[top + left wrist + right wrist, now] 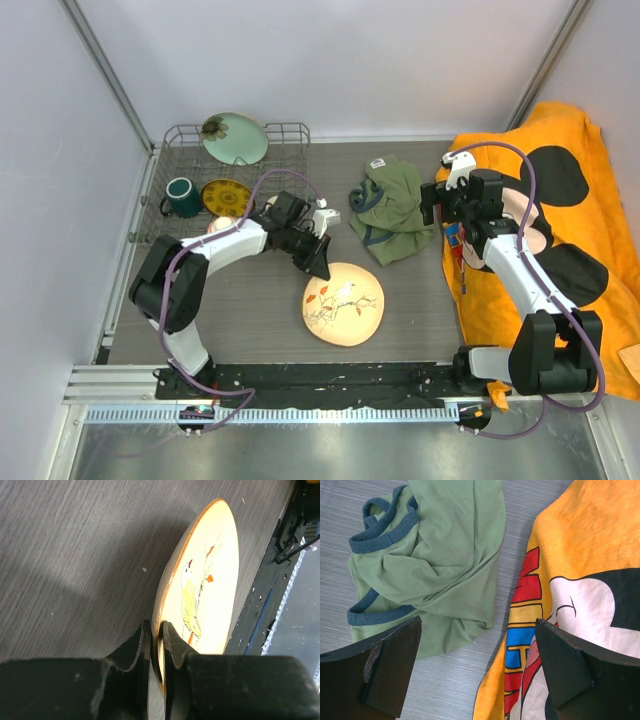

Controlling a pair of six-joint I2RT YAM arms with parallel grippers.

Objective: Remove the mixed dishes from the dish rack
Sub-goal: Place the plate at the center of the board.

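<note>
Left gripper (156, 630) clamped on the far-left rim of the cream floral plate (345, 305), which extends toward the near edge of the table (420, 300); right gripper (477, 625) spread wide, well apart.

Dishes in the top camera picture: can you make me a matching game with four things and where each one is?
Things:
1. cream floral plate
2. pale green plate
3. dark green mug
4. olive-green garment

Places:
A. left side of the dish rack
B. rim pinched in the left hand
C. crumpled on the table beside the orange cloth
D. leaning at the dish rack's far end

Pairs: 1-B, 2-D, 3-A, 4-C
</note>
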